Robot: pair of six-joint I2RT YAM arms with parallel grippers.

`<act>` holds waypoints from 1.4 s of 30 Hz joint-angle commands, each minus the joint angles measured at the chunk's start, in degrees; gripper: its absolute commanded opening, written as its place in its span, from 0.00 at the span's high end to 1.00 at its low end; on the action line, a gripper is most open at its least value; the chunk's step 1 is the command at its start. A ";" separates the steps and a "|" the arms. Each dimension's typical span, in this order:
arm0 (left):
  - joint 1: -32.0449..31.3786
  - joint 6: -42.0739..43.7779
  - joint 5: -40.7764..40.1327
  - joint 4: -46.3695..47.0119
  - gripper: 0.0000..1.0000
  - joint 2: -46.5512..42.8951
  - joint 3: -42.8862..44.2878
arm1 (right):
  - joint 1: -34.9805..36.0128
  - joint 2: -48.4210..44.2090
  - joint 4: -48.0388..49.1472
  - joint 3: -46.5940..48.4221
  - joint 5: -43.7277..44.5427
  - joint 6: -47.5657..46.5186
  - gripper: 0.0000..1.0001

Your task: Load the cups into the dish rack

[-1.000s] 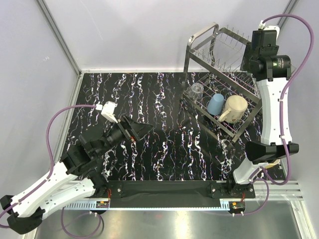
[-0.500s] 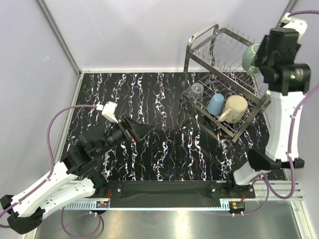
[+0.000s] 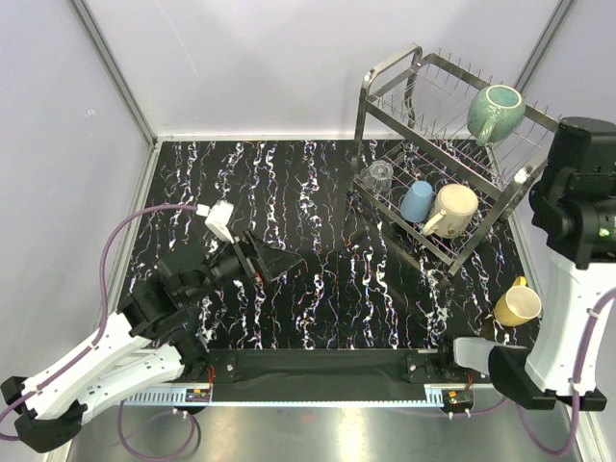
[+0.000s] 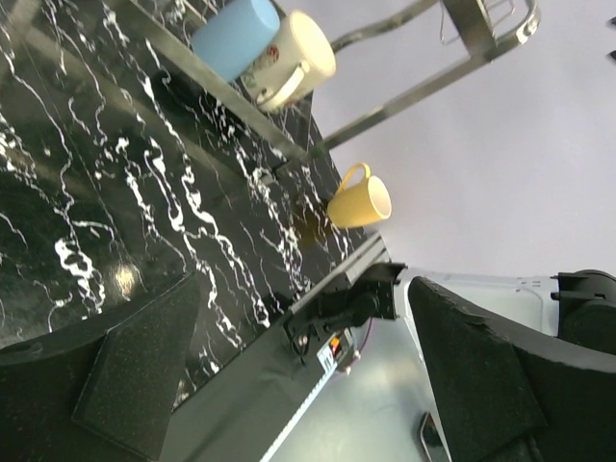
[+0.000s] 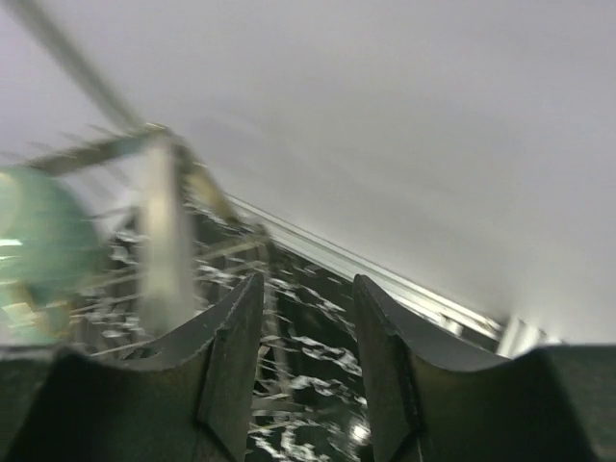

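Observation:
The dish rack (image 3: 362, 115) stands at the far right. The teal mug (image 3: 496, 111) sits on its upper tier. The clear tumbler (image 3: 378, 176), light-blue cup (image 3: 417, 200) and cream mug (image 3: 452, 210) lie in the lower tier. The yellow mug (image 3: 517, 305) lies on the table, near right. My left gripper (image 3: 274, 258) is open and empty over the table's middle left; its wrist view shows the yellow mug (image 4: 361, 200). My right gripper (image 5: 306, 298) is open and empty, raised right of the rack, with the teal mug (image 5: 43, 241) blurred at its left.
The black marbled table (image 3: 289, 192) ends at grey walls at the back and sides. A black bar (image 3: 318, 366) runs along the near edge. The right arm (image 3: 582, 202) rises tall beside the rack and the yellow mug.
My right arm has drawn back from the rack's upper tier toward the near right, leaving the teal mug there. The yellow mug has come into view. My left gripper barely shifted.

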 commanded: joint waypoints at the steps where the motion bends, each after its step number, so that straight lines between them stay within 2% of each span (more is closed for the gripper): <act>1: -0.27 -0.61 4.74 -1.32 0.05 -0.06 0.79 | -6.82 -1.75 -6.57 -10.27 0.45 8.10 0.51; 2: -0.36 -0.61 5.09 -1.85 0.05 -0.24 0.80 | -8.84 -3.76 -4.04 -16.47 -3.23 8.28 0.52; 7: -0.54 -0.87 5.71 -5.19 0.05 -1.55 0.53 | -20.00 -10.01 2.92 -33.82 -10.02 7.85 0.52; 8: -0.54 -0.70 5.80 -5.63 0.05 -1.73 0.53 | -21.93 -11.94 5.63 -38.72 -13.60 7.14 0.52; 9: -0.54 -0.70 5.89 -6.42 0.05 -1.99 0.44 | -26.13 -12.83 6.96 -41.12 -15.55 6.01 0.52; 14: -0.71 -0.43 6.59 -7.75 0.05 -2.44 0.09 | -36.96 -18.18 14.42 -55.18 -24.94 2.58 0.51; 16: -0.71 -0.61 6.94 -7.66 0.05 -2.70 -0.35 | -41.61 -18.55 15.93 -57.74 -28.64 0.73 0.51; 20: -0.80 -1.22 7.56 -7.48 0.06 -3.31 -1.14 | -43.82 -18.63 18.04 -60.92 -34.01 1.60 0.50; 27: -0.98 -1.22 8.26 -6.78 0.06 -4.46 -2.10 | -44.54 -16.53 19.10 -61.88 -38.07 4.49 0.43; 32: -0.98 -1.22 8.87 -6.25 0.05 -4.90 -2.80 | -44.54 -13.72 21.30 -64.43 -42.27 6.43 0.44; 42: -0.98 -1.84 10.28 -5.03 0.05 -4.81 -3.25 | -44.54 -12.66 25.60 -70.06 -41.76 6.70 0.45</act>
